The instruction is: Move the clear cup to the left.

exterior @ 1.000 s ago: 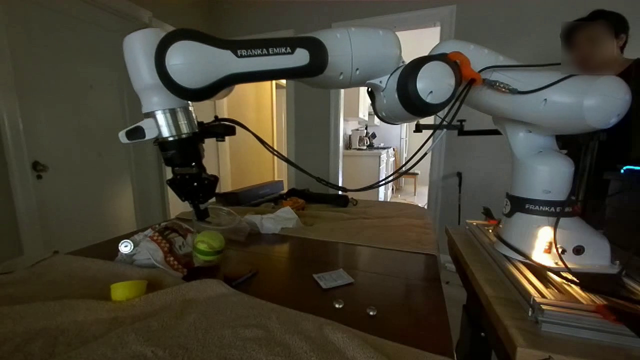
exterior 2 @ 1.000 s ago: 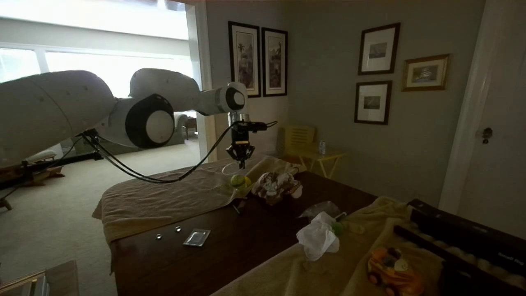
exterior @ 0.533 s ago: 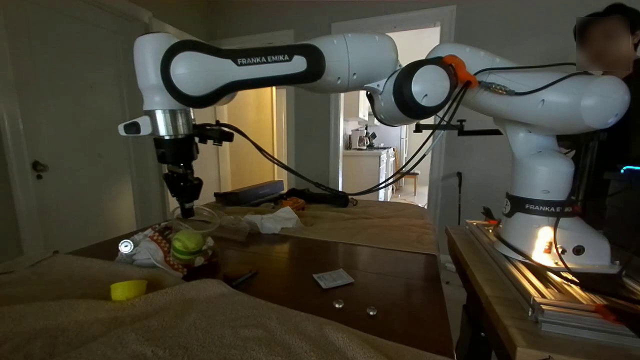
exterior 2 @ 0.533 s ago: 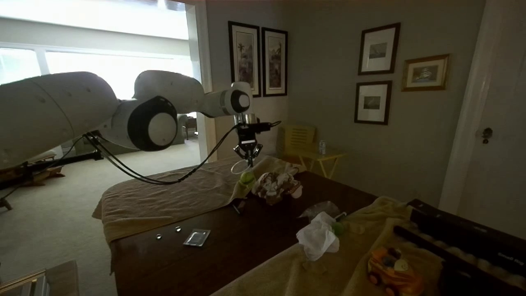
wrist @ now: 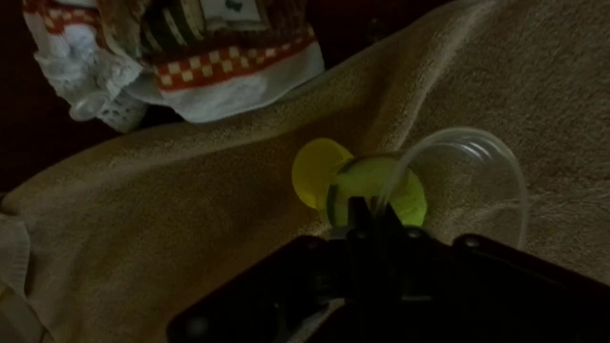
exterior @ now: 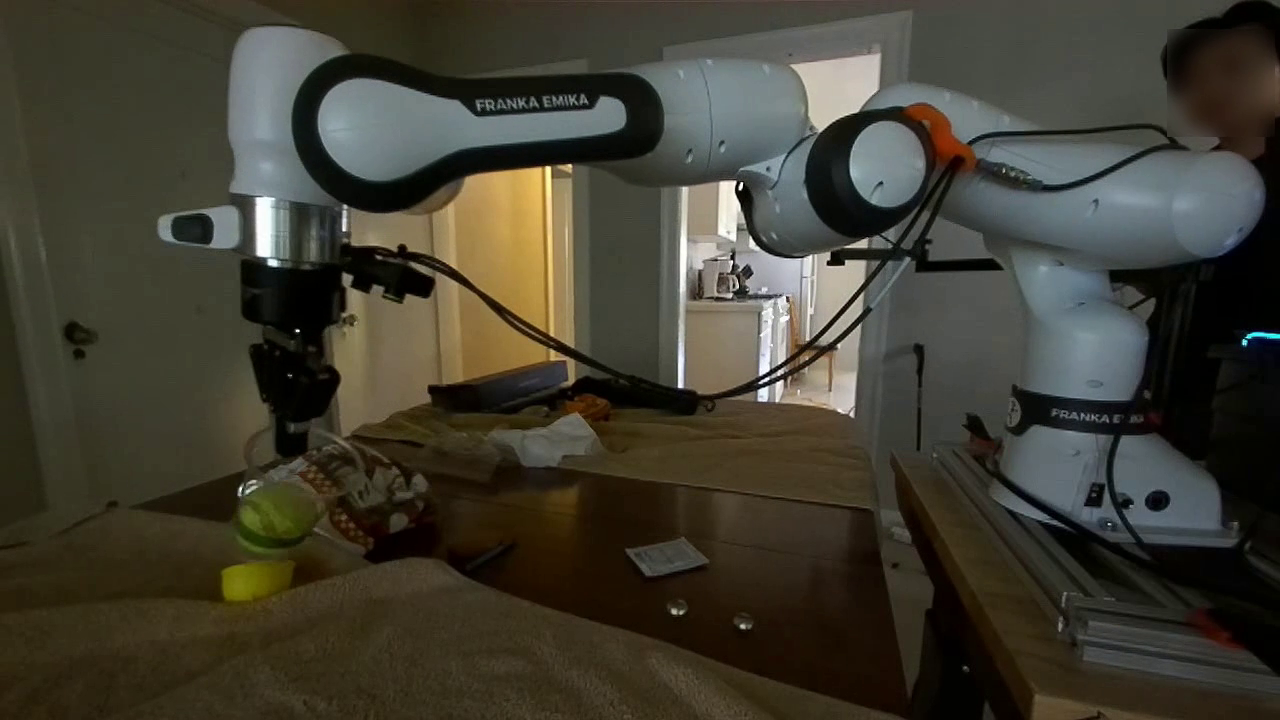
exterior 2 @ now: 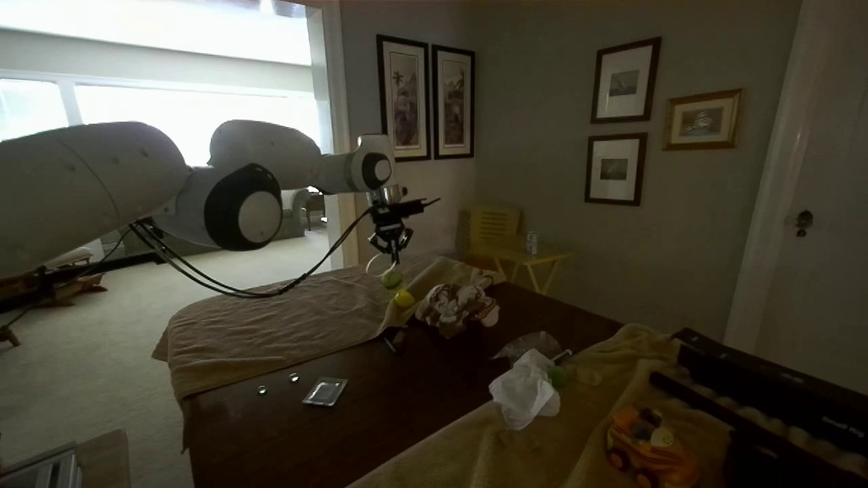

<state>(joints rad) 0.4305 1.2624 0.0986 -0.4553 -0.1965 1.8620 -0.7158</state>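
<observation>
The clear cup (exterior: 278, 496) hangs tilted from my gripper (exterior: 292, 447), which is shut on its rim. Through its lower part shows a round yellow-green mass (wrist: 405, 195). In an exterior view, the cup (exterior 2: 391, 276) looks raised off the tan towel, with the gripper (exterior 2: 395, 259) directly over it. From the wrist, the rim (wrist: 457, 131) loops out to the right of my gripper (wrist: 371, 206), and one side of it runs between the two fingertips. The cup's far wall and base are partly hidden behind the dark fingers.
A yellow cup-like object (exterior: 257, 581) sits on the towel (exterior: 400, 640) just below the held cup. Beside it lies a crumpled red-and-white bag (wrist: 228, 76). On the dark table (exterior: 570, 560) are a flat packet (exterior: 667, 558) and two small clear pieces (exterior: 677, 607).
In an exterior view the gripper and cup have swung left, from over the bag to above the yellow object. They have stayed at about the same height. The grip has stayed shut.
</observation>
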